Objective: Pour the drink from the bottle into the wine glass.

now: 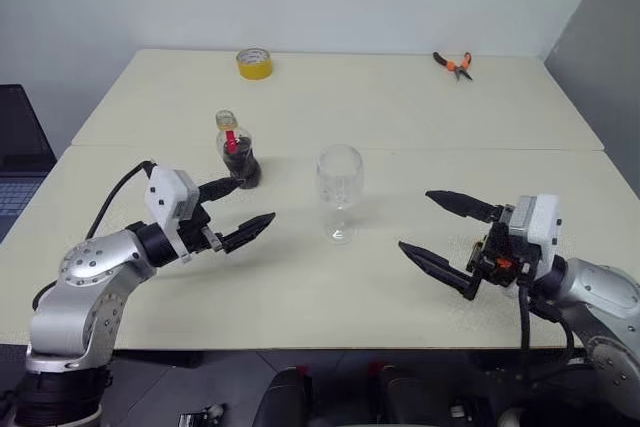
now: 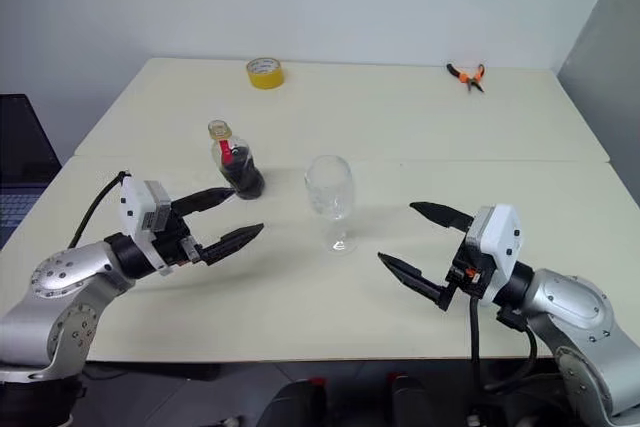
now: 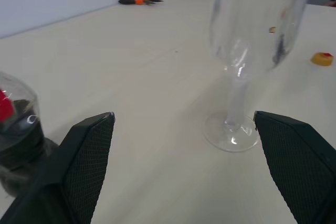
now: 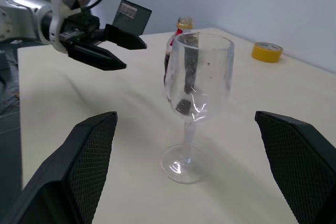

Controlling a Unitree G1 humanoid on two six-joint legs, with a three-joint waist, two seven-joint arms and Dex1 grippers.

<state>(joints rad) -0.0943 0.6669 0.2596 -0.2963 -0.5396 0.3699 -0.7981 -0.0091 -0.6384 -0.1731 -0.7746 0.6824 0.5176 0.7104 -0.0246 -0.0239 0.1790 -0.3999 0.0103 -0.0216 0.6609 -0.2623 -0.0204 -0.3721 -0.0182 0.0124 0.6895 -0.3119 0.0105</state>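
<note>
Progress: nothing poured yet, as I judge it; the wine glass point(image 1: 339, 190) stands empty and the bottle point(image 1: 237, 154) sits untouched on the table point(image 1: 420, 107).
Left to do: grasp the bottle, take off its cap point(image 1: 226, 120) if it is on, tilt it over the glass, pour.
Left gripper point(image 1: 237, 210): jaws spread wide, holding nothing, just near of the bottle.
Right gripper point(image 1: 448, 236): jaws spread wide, empty, to the right of the glass and apart from it.
Bottle: upright, left of the glass; squat, clear, with a red strip at the neck.
Drink point(image 1: 243, 167): dark brown-red, filling the lower part of the bottle.
Wine glass: clear, stemmed, upright near the table's middle, between the grippers.
Other things: yellow tape roll point(image 1: 254, 63) and orange pliers point(image 1: 453, 64) at the far edge.
</note>
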